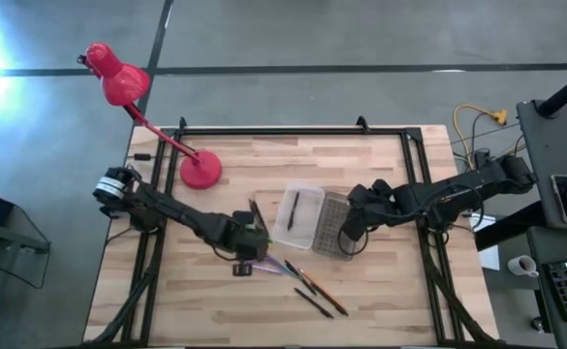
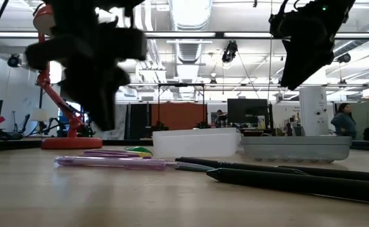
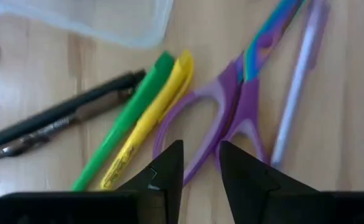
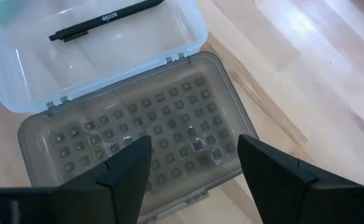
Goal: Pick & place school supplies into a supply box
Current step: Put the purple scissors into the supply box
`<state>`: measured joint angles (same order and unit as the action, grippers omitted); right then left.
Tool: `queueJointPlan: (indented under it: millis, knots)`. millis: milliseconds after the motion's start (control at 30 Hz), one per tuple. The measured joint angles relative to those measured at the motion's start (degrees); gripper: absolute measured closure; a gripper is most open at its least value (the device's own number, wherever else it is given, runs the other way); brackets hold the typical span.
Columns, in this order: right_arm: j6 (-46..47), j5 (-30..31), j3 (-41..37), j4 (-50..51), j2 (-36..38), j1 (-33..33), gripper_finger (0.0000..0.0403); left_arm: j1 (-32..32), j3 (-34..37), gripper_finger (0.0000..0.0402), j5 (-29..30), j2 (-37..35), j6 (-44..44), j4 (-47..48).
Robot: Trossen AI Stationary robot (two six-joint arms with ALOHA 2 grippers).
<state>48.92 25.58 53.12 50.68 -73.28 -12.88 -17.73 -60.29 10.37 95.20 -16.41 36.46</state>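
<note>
While the right gripper (image 4: 194, 171) hung spread over the lid (image 4: 138, 134), the left gripper (image 3: 200, 163), slightly parted and empty, needed one scissors (image 3: 231, 102) loop squarely between its fingers, box (image 1: 298, 215) at two o'clock.

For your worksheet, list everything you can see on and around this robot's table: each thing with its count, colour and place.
supply box: one, clear, table centre, open
lid: one, grey dotted, hinged open beside the box
black pen: one, inside the box
scissors: one pair, purple, under left gripper
highlighters: two, green and yellow, beside the scissors
purple pen: one, beside the scissors
desk lamp: one, red, far left corner
left gripper: above the scissors
right gripper: open, above the lid
</note>
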Motion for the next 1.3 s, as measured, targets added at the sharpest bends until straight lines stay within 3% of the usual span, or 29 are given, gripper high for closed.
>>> queueJointPlan:
  millis: [667, 800, 1100, 1300]
  knots:
    - [5.14, -0.1, 0.0, -0.02, 0.0, 0.43, 0.017, -0.11, 12.07, 0.0313, -2.82, -0.18, 20.68, -17.81]
    - [6.29, -0.07, -0.03, 0.0, 0.0, 0.6, 0.017, 0.13, 12.46, 0.0323, -3.28, -0.2, 20.88, -18.25]
    - [6.59, -0.03, -1.45, -0.02, -0.02, 0.57, 0.017, 0.15, 11.89, 0.0399, -4.32, -0.16, 18.13, -17.49]
    - [6.96, -0.04, -3.52, -0.05, -0.02, 0.52, 0.017, -0.01, 8.09, 0.0396, -6.74, -1.6, 10.07, -9.46]
